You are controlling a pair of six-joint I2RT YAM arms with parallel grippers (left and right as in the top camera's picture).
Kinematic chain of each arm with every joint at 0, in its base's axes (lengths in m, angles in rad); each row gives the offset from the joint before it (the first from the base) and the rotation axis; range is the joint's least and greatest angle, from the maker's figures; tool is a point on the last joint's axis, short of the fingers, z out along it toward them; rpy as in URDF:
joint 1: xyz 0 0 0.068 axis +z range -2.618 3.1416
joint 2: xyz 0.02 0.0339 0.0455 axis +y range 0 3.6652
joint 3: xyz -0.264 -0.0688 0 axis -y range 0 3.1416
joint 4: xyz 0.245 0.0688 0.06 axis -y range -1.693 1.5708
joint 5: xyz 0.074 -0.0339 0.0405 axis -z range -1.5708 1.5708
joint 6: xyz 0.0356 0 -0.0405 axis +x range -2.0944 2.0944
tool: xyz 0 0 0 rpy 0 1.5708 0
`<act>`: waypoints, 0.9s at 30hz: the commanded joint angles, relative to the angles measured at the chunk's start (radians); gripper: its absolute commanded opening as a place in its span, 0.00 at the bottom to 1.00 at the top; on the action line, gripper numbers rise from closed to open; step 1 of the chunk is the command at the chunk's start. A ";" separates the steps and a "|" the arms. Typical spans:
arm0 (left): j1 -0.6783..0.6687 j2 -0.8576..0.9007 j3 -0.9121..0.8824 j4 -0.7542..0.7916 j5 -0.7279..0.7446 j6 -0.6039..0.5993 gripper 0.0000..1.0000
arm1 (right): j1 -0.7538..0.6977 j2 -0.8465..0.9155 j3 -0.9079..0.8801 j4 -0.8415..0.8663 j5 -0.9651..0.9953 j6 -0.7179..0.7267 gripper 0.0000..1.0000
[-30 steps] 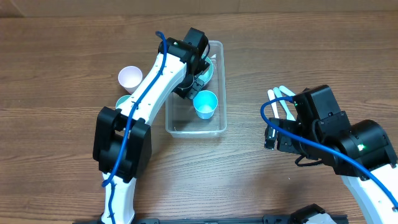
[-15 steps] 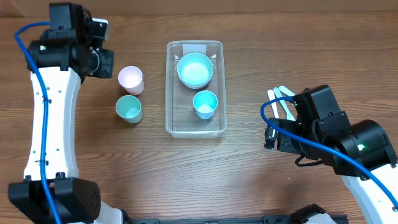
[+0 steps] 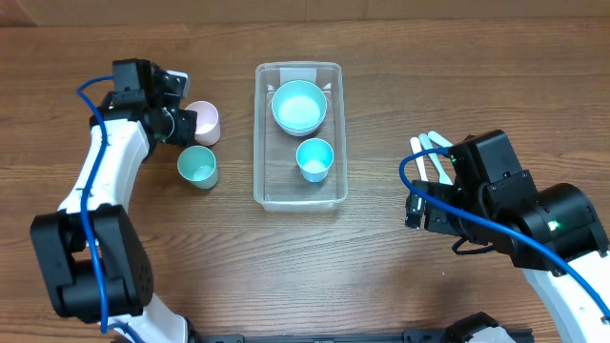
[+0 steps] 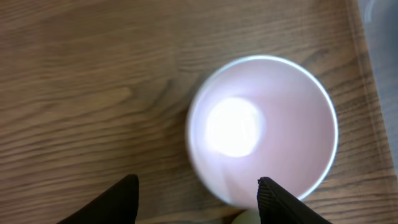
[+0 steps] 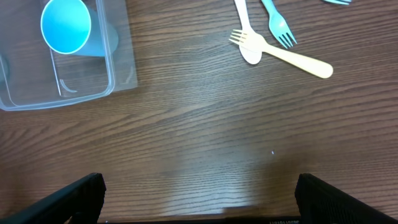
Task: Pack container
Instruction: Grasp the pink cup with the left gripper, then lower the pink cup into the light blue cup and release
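Note:
The clear container (image 3: pixel 286 194) stands mid-table with a teal bowl (image 3: pixel 298 105) and a teal cup (image 3: pixel 315 159) inside it. Left of it stand a pale pink cup (image 3: pixel 205 122) and a second teal cup (image 3: pixel 197 167). My left gripper (image 3: pixel 189 124) is at the pink cup's left side. In the left wrist view it (image 4: pixel 199 200) is open, and the near rim of the pink cup (image 4: pixel 264 127) lies between the fingers, by the right one. My right gripper (image 5: pixel 199 199) hangs wide open over bare wood right of the container (image 5: pixel 37 102), holding nothing.
Plastic cutlery lies on the table right of the container: a white spoon (image 5: pixel 247 28), a teal fork (image 5: pixel 278 25) and a cream one (image 5: pixel 292 57). In the overhead view they (image 3: pixel 429 145) show just beyond the right arm.
The left arm left the container, where the teal bowl now shows, swung to the far left, then came in beside the pink cup. The right arm has not moved.

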 commanded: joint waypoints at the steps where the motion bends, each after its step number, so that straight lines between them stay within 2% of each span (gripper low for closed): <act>1: -0.001 0.073 -0.008 0.043 0.055 0.008 0.60 | 0.004 0.000 0.002 0.002 0.002 -0.006 1.00; 5: -0.001 0.075 -0.008 0.095 0.052 -0.013 0.63 | 0.004 0.000 0.002 0.002 0.002 -0.006 1.00; 12: -0.001 0.157 -0.005 0.105 0.055 -0.024 0.51 | 0.004 0.000 0.002 0.002 0.002 -0.006 1.00; 13: -0.001 0.163 0.002 0.105 0.056 -0.034 0.40 | 0.004 0.000 0.002 0.002 0.002 -0.006 1.00; 15: -0.001 0.162 0.049 0.083 0.055 -0.045 0.12 | 0.004 0.000 0.002 0.002 0.002 -0.006 1.00; 16: -0.001 0.162 0.080 0.061 0.055 -0.050 0.04 | 0.004 0.000 0.002 0.002 0.002 -0.006 1.00; 21: -0.001 0.159 0.367 -0.153 0.032 -0.080 0.04 | 0.004 0.000 0.002 0.002 0.002 -0.006 1.00; 23: -0.005 0.148 0.533 -0.310 0.027 -0.082 0.04 | 0.004 0.000 0.002 0.002 0.002 -0.006 1.00; 25: -0.021 0.130 0.638 -0.425 0.028 -0.051 0.04 | 0.004 0.000 0.002 0.002 0.002 -0.006 1.00; 27: -0.074 0.094 0.748 -0.566 0.028 0.042 0.04 | 0.004 0.000 0.002 0.002 0.002 -0.006 1.00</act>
